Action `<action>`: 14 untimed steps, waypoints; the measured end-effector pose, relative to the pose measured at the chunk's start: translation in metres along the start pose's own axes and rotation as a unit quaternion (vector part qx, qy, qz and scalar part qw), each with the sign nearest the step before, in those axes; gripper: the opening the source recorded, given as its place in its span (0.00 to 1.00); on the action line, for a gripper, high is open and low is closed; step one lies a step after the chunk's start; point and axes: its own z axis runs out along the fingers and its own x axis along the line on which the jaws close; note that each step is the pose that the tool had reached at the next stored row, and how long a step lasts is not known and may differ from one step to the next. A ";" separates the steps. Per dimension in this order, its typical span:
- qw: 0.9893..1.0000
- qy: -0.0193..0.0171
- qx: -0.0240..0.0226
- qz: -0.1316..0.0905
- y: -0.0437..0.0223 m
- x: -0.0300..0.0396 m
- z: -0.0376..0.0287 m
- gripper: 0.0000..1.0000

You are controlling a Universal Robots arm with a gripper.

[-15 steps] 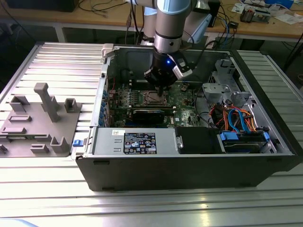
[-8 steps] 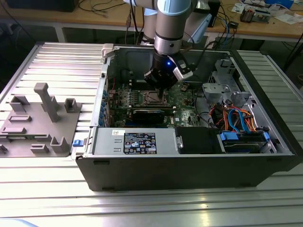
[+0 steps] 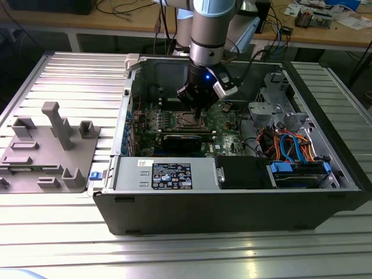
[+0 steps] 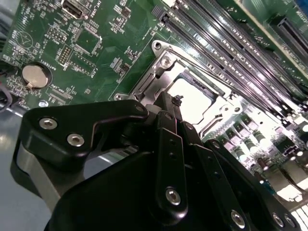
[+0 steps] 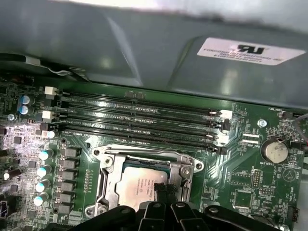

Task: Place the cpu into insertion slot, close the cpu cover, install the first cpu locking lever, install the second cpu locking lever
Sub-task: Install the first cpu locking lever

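Here the end effector (image 4: 177,103), fingers closed together and holding nothing, hovers over the cpu (image 5: 139,185) seated in the insertion slot (image 5: 103,180); a skewed descent could scrape the cpu cover (image 4: 156,79).

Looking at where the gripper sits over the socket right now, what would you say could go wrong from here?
The gripper hangs right over the cpu, which lies inside the cpu cover. A skewed downward push might scrape the chip's top or bend the frame. The memory slots run close alongside the socket, so a sideways slip of the arm could knock their latches.
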 end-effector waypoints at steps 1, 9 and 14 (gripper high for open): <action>1.000 0.000 0.000 0.000 -0.0002 0.0000 -0.0033 0.11; 1.000 0.000 0.000 0.000 -0.0041 0.0006 -0.0139 0.11; 1.000 0.000 0.000 0.000 -0.0104 0.0033 -0.0145 0.11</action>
